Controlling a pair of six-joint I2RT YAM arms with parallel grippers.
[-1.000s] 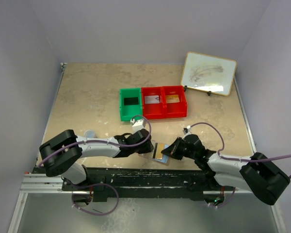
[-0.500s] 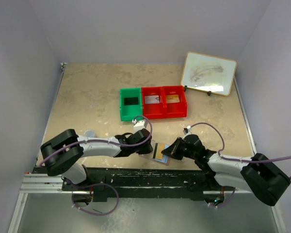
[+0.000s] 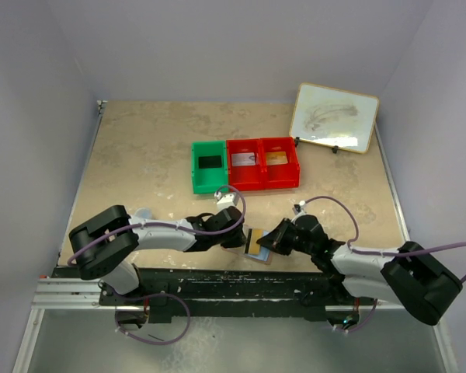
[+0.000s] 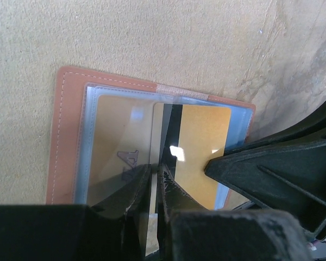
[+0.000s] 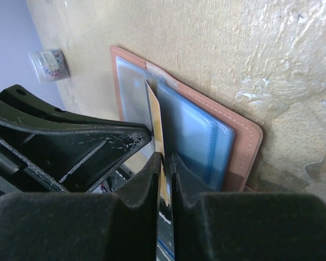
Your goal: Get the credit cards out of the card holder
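Tan-pink leather-like bifold card holder (image 4: 68, 136) lies open and flat on the beige mottled table (image 3: 140, 155), at the near edge between the two arms. Its clear, blue-tinted plastic sleeves face up.

A gold-yellow plastic card with a black stripe (image 4: 201, 141) sits partly out of the sleeves, over the holder's right half in the left wrist view. A second gold card (image 4: 117, 136) is fully inside the clear sleeve on the other half.

The left gripper (image 4: 152, 176) has its jaws almost together, with the pale thin edge of the striped card between them. Whether a sleeve layer is also pinched I can't tell.

The right gripper (image 5: 164, 160) comes from the opposite side. Its jaws are nearly closed, and the same card's gold edge is clamped between them, standing on edge in the right wrist view. The tips of the two grippers are just beside each other over the holder.

Further back are a green plastic bin (image 3: 198, 175) holding a black card (image 3: 210, 162), and a red two-compartment plastic bin (image 3: 264, 180) touching it. The red bin holds a white-grey card (image 3: 243, 159) in one cell and a gold card (image 3: 276, 158) in the other.

A wood-framed whiteboard (image 3: 334, 116) stands tilted at the far right. A small printed cylinder (image 3: 142, 211) sits by the left arm.
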